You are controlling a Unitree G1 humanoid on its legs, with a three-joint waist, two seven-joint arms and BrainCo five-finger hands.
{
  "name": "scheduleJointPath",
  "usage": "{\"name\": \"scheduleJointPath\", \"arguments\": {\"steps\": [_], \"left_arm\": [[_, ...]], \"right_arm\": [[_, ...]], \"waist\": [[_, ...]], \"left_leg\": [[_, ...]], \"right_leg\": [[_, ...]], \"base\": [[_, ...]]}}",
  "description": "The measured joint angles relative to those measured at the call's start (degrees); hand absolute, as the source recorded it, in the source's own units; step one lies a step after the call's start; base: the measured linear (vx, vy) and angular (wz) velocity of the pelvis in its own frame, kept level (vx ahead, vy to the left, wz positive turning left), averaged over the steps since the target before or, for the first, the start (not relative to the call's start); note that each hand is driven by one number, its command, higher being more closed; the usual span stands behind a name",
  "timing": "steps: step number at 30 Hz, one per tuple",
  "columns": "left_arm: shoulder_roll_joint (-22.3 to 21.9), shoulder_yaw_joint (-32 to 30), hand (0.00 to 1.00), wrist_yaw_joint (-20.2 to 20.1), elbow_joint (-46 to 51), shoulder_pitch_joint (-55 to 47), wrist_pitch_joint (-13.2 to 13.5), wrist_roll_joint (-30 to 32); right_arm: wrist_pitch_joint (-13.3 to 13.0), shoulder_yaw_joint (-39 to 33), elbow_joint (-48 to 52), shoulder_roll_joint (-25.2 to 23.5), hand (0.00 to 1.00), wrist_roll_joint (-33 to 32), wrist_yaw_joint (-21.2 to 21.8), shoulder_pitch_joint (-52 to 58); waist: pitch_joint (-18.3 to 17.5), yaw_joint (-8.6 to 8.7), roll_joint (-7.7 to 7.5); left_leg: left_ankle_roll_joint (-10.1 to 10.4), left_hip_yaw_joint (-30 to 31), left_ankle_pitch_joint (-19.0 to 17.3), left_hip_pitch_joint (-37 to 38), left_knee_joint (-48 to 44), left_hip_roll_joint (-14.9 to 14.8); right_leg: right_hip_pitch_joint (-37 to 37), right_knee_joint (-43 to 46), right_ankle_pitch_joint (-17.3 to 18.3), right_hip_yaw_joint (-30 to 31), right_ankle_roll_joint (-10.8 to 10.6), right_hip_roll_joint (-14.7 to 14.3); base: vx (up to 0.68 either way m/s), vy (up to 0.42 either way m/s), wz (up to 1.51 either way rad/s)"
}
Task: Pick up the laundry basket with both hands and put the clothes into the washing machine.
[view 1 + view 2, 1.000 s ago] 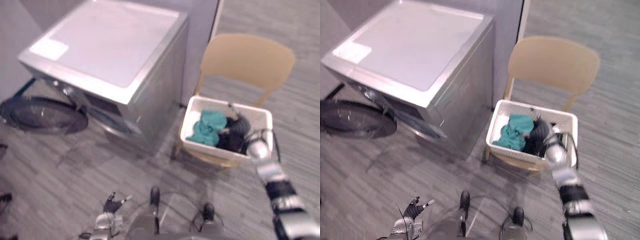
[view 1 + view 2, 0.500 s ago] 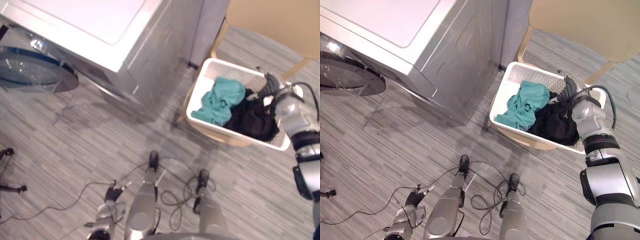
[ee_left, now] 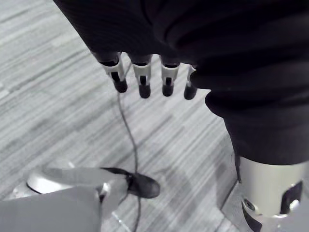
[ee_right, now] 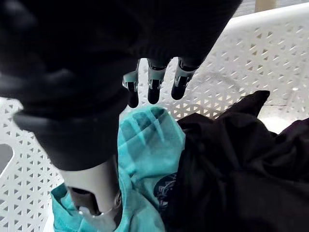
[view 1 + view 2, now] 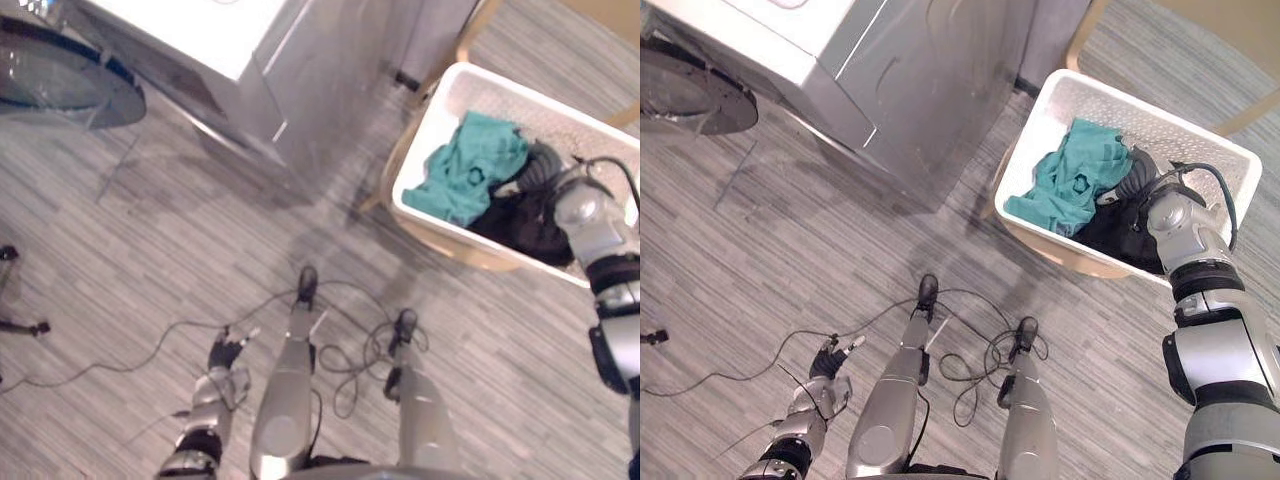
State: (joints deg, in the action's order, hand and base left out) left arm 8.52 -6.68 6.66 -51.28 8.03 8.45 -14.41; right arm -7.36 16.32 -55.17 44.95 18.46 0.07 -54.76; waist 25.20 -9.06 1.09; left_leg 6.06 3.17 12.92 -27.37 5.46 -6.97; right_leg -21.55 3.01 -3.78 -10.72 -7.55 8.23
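A white laundry basket (image 5: 424, 126) sits on a wooden chair seat (image 5: 447, 236) at the upper right. In it lie a teal garment (image 5: 468, 172) and a black garment (image 5: 520, 228). My right hand (image 5: 1137, 180) is inside the basket, over the clothes. In the right wrist view its fingers (image 4: 153, 85) are straight and open, hovering just above the teal garment (image 4: 145, 145) beside the black garment (image 4: 241, 164), with nothing held. My left hand (image 5: 226, 354) hangs low at the lower left over the floor, with its fingers (image 3: 143, 80) open and empty.
The silver washing machine (image 5: 330, 70) stands at the upper left beside the basket, its round door (image 5: 60, 85) swung open towards the left. Grey striped floor (image 5: 150, 250) lies between me and the machine. A black stand foot (image 5: 22, 325) is at the left edge.
The camera has tilted down, so the whole picture shifted. My right hand has gone lower into the basket, over the clothes. The left hand still hangs.
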Motion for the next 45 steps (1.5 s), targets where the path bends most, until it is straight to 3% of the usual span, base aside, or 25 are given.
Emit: {"name": "scheduleJointPath", "arguments": {"steps": [11,19,20,27,36,39,42,45], "left_arm": [[0.0,2.1,0.00,1.2,1.3,0.9,0.8,-1.3],[-0.6,2.1,0.00,1.3,3.3,3.3,1.0,-2.8],[-0.8,2.1,0.00,1.3,3.9,3.4,1.0,-3.0],[-3.0,1.9,0.00,1.4,6.0,4.5,1.0,-3.5],[-5.7,1.9,0.00,2.4,5.9,4.2,0.9,-4.0],[-4.9,1.4,0.00,2.4,6.3,3.7,0.9,-3.9],[-4.2,1.3,0.00,2.3,6.3,1.5,0.7,-2.8],[-3.5,-0.8,0.00,2.2,6.0,-1.7,0.5,-2.7]], "right_arm": [[0.1,0.1,-3.6,-0.9,0.00,0.0,-1.4,-5.6],[1.5,-1.4,-9.0,-0.9,0.00,0.0,-3.0,-7.8],[1.8,-2.5,-9.3,-0.8,1.00,0.0,-3.5,-7.7],[3.3,-4.2,-8.5,0.3,1.00,-0.2,-4.2,-6.7],[5.0,-7.0,-6.8,-6.1,1.00,0.9,-4.9,-2.6],[5.5,-7.8,-5.9,-6.3,1.00,1.4,-4.7,-1.7],[5.3,-12.4,1.1,-6.1,1.00,1.0,-5.1,1.6],[4.9,-17.0,7.2,-6.1,1.00,-3.1,-5.9,7.6]], "waist": [[0.3,-1.58,-0.36],[0.8,-3.65,-0.70],[1.0,-4.11,-0.60],[1.1,-4.67,-0.57],[1.1,-5.75,-0.59],[1.1,-4.31,-0.63],[0.9,-2.63,-0.97],[-2.0,-0.95,-2.18]], "left_leg": [[0.0,1.8,0.0,-4.2,0.0,0.0],[0.4,4.6,0.6,-8.9,-0.1,0.4],[0.4,4.7,0.6,-9.1,-0.1,0.5],[0.5,5.4,0.5,-11.2,-2.4,0.9],[0.4,4.0,0.6,-7.1,-4.8,1.0],[0.4,3.9,0.6,-4.0,-4.6,0.9],[0.4,2.3,0.5,0.8,-3.0,0.9],[0.4,1.2,0.5,4.6,-0.1,0.9]], "right_leg": [[-3.0,-0.1,0.0,-1.8,0.0,-0.2],[-6.6,0.3,0.5,-3.5,-0.3,-0.1],[-7.0,1.2,1.2,-3.5,-0.4,0.1],[-9.2,6.1,4.5,-4.9,-0.2,1.2],[-6.0,7.9,5.6,-2.9,0.1,1.7],[-3.0,7.9,5.8,-2.9,0.3,1.6],[0.4,7.8,6.3,-1.9,0.0,1.8],[2.3,7.8,6.7,-1.2,-0.4,1.8]], "base": [[0.02,-0.011,0.05],[0.06,0.000,0.10],[0.05,0.020,0.08],[0.04,0.024,0.13],[0.03,-0.003,-0.06],[0.03,-0.015,0.03],[0.00,-0.002,-0.06],[0.00,-0.007,-0.06]]}}
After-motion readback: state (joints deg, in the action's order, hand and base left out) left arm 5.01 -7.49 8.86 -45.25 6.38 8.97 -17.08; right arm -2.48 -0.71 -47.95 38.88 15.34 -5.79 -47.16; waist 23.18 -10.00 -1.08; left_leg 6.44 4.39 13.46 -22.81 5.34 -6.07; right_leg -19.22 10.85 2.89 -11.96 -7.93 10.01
